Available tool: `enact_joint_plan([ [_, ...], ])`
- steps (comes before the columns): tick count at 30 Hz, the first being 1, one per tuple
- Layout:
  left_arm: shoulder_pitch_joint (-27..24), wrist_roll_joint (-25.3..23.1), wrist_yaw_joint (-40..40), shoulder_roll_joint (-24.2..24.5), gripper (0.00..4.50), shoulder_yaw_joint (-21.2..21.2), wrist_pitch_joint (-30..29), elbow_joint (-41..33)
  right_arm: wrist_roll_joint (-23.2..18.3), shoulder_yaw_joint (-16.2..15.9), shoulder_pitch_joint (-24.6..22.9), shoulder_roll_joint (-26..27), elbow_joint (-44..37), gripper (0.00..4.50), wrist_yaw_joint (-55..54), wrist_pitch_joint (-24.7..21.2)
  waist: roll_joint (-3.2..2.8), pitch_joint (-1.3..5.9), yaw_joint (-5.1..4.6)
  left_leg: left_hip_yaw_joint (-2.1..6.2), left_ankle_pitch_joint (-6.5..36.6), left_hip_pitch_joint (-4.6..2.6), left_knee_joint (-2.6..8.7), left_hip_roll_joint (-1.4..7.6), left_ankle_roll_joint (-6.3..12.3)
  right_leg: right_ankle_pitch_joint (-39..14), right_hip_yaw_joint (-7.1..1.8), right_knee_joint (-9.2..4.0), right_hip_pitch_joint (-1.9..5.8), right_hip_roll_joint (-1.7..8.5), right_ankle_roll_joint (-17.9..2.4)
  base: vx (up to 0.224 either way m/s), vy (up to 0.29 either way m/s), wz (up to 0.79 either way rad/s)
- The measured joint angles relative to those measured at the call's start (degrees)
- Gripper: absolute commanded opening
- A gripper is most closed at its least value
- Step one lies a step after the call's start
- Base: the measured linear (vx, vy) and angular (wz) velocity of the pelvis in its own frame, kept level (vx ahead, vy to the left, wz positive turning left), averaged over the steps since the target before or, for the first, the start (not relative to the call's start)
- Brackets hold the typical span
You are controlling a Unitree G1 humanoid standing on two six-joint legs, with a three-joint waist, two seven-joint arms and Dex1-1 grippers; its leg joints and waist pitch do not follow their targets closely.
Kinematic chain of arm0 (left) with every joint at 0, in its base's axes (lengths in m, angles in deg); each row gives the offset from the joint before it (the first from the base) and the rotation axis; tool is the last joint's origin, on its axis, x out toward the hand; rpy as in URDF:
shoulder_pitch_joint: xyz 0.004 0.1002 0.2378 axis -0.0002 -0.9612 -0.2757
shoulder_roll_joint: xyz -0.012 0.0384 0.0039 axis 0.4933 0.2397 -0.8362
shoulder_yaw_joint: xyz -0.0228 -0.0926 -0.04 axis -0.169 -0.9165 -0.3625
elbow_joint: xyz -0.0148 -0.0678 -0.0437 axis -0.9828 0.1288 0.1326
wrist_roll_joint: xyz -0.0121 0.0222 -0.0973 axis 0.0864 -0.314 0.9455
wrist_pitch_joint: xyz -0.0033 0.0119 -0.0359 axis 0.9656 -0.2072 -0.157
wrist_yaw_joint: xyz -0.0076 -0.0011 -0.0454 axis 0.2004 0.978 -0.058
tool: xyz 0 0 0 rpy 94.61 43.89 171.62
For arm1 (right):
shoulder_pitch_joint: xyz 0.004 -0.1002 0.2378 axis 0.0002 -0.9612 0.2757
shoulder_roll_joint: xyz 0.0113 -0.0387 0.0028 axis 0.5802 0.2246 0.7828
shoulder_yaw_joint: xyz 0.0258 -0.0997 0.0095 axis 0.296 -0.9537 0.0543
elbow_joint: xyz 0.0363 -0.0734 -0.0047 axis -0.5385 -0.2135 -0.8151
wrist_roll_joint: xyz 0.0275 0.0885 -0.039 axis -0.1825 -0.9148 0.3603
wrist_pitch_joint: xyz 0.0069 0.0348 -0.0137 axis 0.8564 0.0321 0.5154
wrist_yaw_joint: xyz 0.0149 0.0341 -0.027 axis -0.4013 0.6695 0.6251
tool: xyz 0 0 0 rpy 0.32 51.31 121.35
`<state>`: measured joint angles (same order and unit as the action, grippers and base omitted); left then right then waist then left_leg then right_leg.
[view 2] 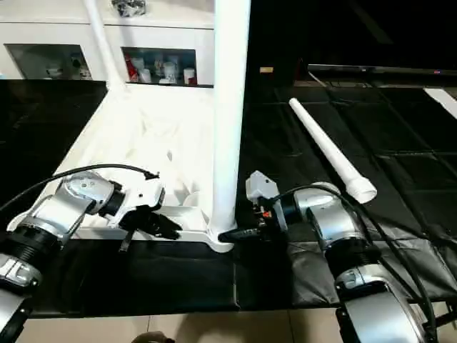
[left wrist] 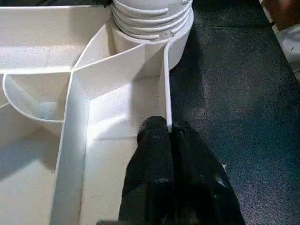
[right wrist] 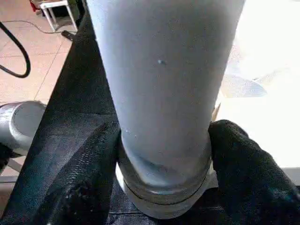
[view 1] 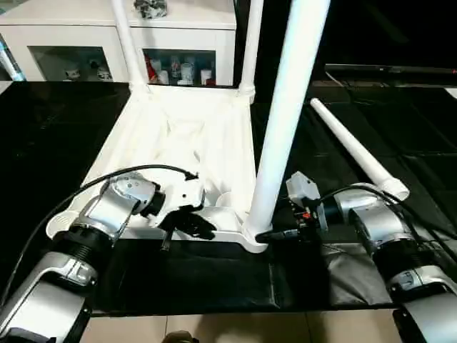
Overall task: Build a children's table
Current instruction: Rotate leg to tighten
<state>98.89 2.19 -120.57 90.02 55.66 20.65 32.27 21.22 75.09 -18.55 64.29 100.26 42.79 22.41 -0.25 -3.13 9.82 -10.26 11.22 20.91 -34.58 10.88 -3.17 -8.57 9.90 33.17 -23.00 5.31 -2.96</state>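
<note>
The children's table top (view 1: 178,143) lies upside down on the black mat (view 1: 214,279), three legs standing in its corner sockets. The left pincer (left wrist: 169,133) pinches the top's near rim wall. The right pincer (right wrist: 164,154) straddles the near-right leg (view 1: 285,114) at its base, fingers (right wrist: 243,159) against both sides. A fourth leg (view 1: 357,148) lies loose to the right.

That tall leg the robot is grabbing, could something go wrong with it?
Maybe, in a few ways.
1. The right fingers sit very low on the tall leg, so its long top could lean and work loose.
2. The left fingers pinch just the thin rim of the tabletop; if they slip, the top could shift while the leg is turned.
3. The spare leg lies loose on the mat and might roll.
</note>
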Motion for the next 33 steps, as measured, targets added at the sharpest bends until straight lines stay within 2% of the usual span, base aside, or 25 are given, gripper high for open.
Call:
enact_joint_plan([
  [11,0.2,0.0,-0.1,-0.2,0.0,0.0,-0.2,0.5,0.0,0.0,-0.1,0.1,0.0,2.61,0.3,0.0,-0.01,0.0,0.04,0.0,0.0,-0.01,0.0,0.01,-0.01,0.0,0.0,0.01,0.02,0.0,0.0,0.0,0.0,0.0],
  [14,0.5,0.2,1.1,-2.0,0.0,-0.6,-3.6,1.0,-0.6,0.9,-1.8,0.4,-1.4,2.61,-1.0,-1.6,-0.05,0.03,0.38,-0.01,0.0,-0.16,0.0,0.0,-0.01,0.0,0.0,0.0,0.24,0.01,0.0,0.0,0.0,0.0],
  [17,0.5,0.3,5.1,-4.1,0.0,-1.7,-7.6,1.7,-1.0,3.0,-3.8,0.7,-2.5,2.61,-5.5,-3.6,-0.09,0.05,0.33,-0.17,0.0,-0.77,0.0,0.02,-0.01,0.0,-0.07,-0.03,0.77,0.03,0.0,0.0,0.0,0.0],
  [19,0.5,0.2,9.9,-5.7,0.0,-3.3,-12.3,1.8,-1.0,5.7,-5.3,2.8,-2.8,2.61,-12.5,-5.7,-0.09,0.04,-0.4,-0.17,0.0,-1.29,0.0,0.04,-0.03,0.0,-0.03,-0.08,1.21,0.03,0.0,0.0,0.0,0.0],
  [21,0.5,0.2,14.9,-7.6,0.0,-5.1,-17.3,1.5,-1.0,8.6,-5.8,6.0,-2.8,2.61,-21.6,-8.0,-0.16,0.0,-1.95,-0.04,0.0,-1.52,0.0,0.04,-0.05,0.0,0.33,-0.34,1.42,0.08,0.0,-0.027,0.004,-0.05],
  [23,0.5,0.3,19.1,-10.1,0.0,-6.2,-21.4,0.7,-1.4,10.9,-6.2,8.0,-2.9,2.61,-28.5,-9.3,-0.51,-0.11,-3.59,0.33,0.0,-1.66,0.06,0.15,-0.05,0.0,1.12,-1.19,1.92,0.08,0.1,0.0,0.0,0.0],
  [25,0.5,0.4,23.0,-12.5,0.0,-7.8,-25.9,-0.3,-1.6,12.8,-6.2,10.3,-2.9,2.6,-34.6,-10.3,-0.78,-0.12,-4.83,0.56,0.0,-1.62,0.1,0.61,-0.05,0.0,2.18,-2.08,2.43,0.1,0.1,0.0,0.0,0.0],
  [26,0.4,0.4,26.0,-13.8,0.0,-8.8,-28.5,-1.2,-1.6,13.8,-6.1,11.8,-2.9,2.59,-38.8,-10.3,-0.88,-0.17,-5.25,0.56,0.0,-1.56,0.09,0.84,-0.06,0.0,2.48,-2.25,2.53,0.08,0.1,0.0,0.0,0.0],
  [29,0.3,0.2,32.1,-16.3,0.0,-9.9,-33.0,-3.5,-0.7,15.0,-4.6,14.9,-1.7,2.59,-47.1,-10.1,-0.97,-0.23,-6.47,0.47,0.1,-1.65,0.11,0.74,-0.15,0.0,2.25,-2.08,2.35,0.07,0.1,0.0,0.0,0.0],
  [33,0.3,-1.8,33.2,-16.5,0.0,-8.1,-32.7,-5.8,-0.2,15.4,-4.4,15.5,-1.5,2.59,-49.1,-8.1,-0.99,-0.21,-6.52,0.56,0.1,-1.34,0.26,0.71,-0.19,0.0,2.31,-2.07,1.94,0.07,0.1,0.0,0.0,0.0],
])
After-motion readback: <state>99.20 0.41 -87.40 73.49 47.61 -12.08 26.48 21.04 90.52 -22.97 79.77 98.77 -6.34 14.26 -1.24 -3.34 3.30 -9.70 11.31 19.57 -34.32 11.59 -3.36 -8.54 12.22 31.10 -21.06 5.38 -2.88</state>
